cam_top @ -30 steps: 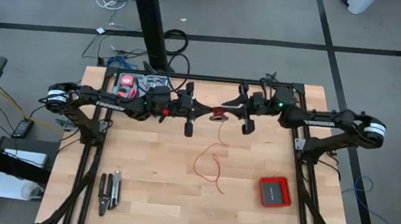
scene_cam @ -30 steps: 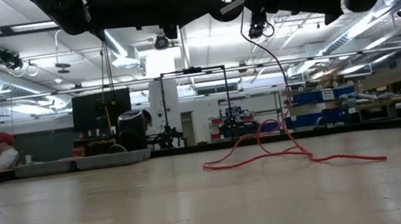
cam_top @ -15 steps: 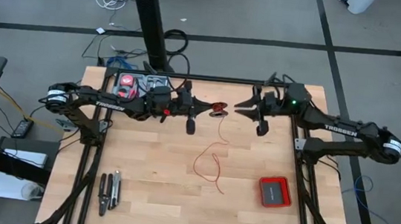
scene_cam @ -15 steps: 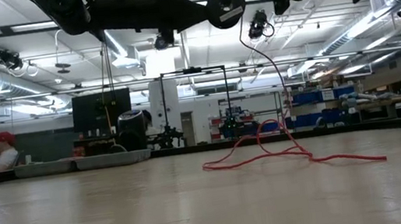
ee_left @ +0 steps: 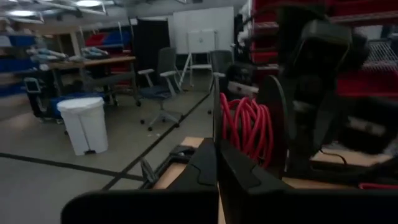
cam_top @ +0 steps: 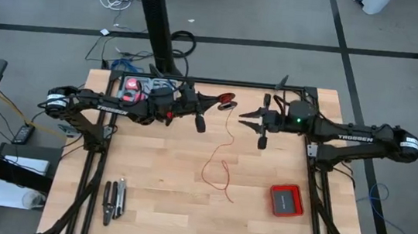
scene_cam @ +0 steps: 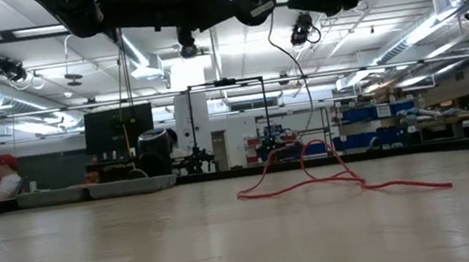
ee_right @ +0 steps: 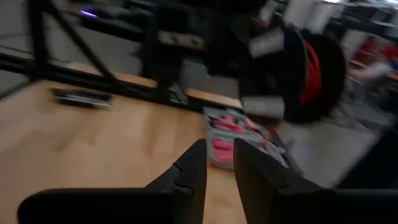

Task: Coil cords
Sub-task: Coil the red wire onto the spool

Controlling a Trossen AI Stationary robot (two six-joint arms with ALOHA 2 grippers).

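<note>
A: Tabletop [cam_top: 146, 196] status? Near edge first.

B: Loose red wire [cam_top: 217, 177] squiggles mid-tabletop, rising to the spool [cam_top: 228, 99] clamped in the shut left hand [cam_top: 214, 100]. Right hand [cam_top: 246, 115] just beside it, slightly parted, probably empty.

A: Pinch wire close to spool, wrap taut.

Even, diffuse overhead light falls on the bench [cam_top: 155, 181] in the high view, with only faint shadows. In the low view, bright ceiling light strips [scene_cam: 19, 34] backlight the arms into silhouettes, and the near bench surface is soft. The right wrist view shows heavy motion blur; the left wrist view is mildly soft, its foreground dark.
</note>
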